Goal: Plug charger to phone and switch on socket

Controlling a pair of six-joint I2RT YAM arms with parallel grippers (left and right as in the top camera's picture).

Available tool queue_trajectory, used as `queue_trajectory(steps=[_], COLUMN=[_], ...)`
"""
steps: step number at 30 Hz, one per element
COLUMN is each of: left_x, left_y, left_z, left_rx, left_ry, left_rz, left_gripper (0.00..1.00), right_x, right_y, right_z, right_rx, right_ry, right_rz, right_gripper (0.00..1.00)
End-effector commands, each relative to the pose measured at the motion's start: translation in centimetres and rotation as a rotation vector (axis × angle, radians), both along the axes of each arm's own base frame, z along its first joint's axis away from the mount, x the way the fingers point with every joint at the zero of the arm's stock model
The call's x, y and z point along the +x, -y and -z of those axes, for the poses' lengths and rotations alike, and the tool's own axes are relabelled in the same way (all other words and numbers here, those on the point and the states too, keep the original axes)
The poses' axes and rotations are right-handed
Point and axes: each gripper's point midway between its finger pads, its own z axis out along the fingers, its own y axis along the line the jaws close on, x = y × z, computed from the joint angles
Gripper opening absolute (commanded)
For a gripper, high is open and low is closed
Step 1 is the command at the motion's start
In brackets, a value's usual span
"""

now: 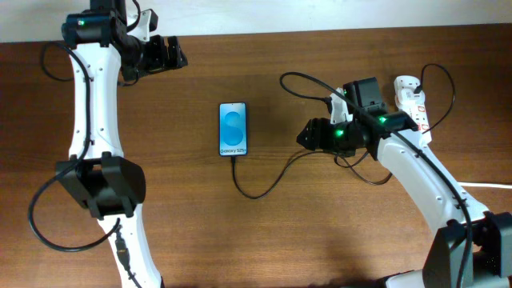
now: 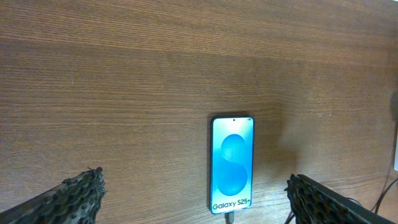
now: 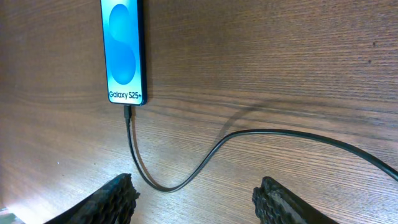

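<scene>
The phone (image 1: 233,129) lies flat mid-table, blue screen up; it also shows in the left wrist view (image 2: 232,163) and the right wrist view (image 3: 125,51). The thin black charger cable (image 1: 264,188) has its tip in the phone's near end (image 3: 127,112) and loops right toward the white socket strip (image 1: 414,104) at the far right. My right gripper (image 1: 305,136) is open and empty, to the right of the phone, above the cable loop (image 3: 194,202). My left gripper (image 1: 180,56) is open and empty, raised at the back left of the phone (image 2: 194,199).
The socket's thick white cord (image 1: 488,186) runs off the right edge. A black block (image 1: 364,92) sits by the strip, part of my right arm. The table is bare brown wood (image 1: 264,248).
</scene>
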Motion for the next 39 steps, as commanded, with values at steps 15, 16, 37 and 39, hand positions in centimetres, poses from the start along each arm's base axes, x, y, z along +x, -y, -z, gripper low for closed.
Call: queue_trajectory(steps=[15, 16, 37, 39], left_x=[0.0, 0.0, 0.0, 0.0], left_y=[-0.3, -0.3, -0.3, -0.3], left_z=[-0.9, -0.9, -0.9, -0.9], left_rx=[0.009, 0.009, 0.009, 0.009], left_ry=[0.022, 0.022, 0.022, 0.022], left_rz=[-0.003, -0.003, -0.002, -0.003], left_gripper=[0.99, 0.99, 0.99, 0.99], right_x=[-1.8, -3.1, 9.9, 10.5], right_y=[23.2, 27.4, 40.2, 39.4], right_z=[-19.7, -19.6, 1.5, 3.1], right_rx=[-0.195, -0.216, -0.106, -0.144], right_ry=[0.331, 0.318, 0.172, 0.14], right_rz=[0.549, 0.675, 0.771, 0.758], right_gripper=[0.73, 0.73, 0.75, 0.74])
